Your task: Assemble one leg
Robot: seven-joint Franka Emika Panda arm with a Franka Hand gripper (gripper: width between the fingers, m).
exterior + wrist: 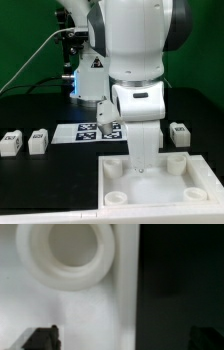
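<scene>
I'm hovering my empty, wide-spread tool (125,338) over the flat white socketed panel (201,181); next, probably fetching a white square plastic leg (180,133).

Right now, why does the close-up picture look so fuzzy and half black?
Wrist view: the camera sits close to the white panel, so its round socket looks soft and blurred; the black half is the dark table, not a fault; the fingertips of the claw are dim smudges. Exterior view: sharper, evenly lit, the arm bright against a green backdrop.
</scene>
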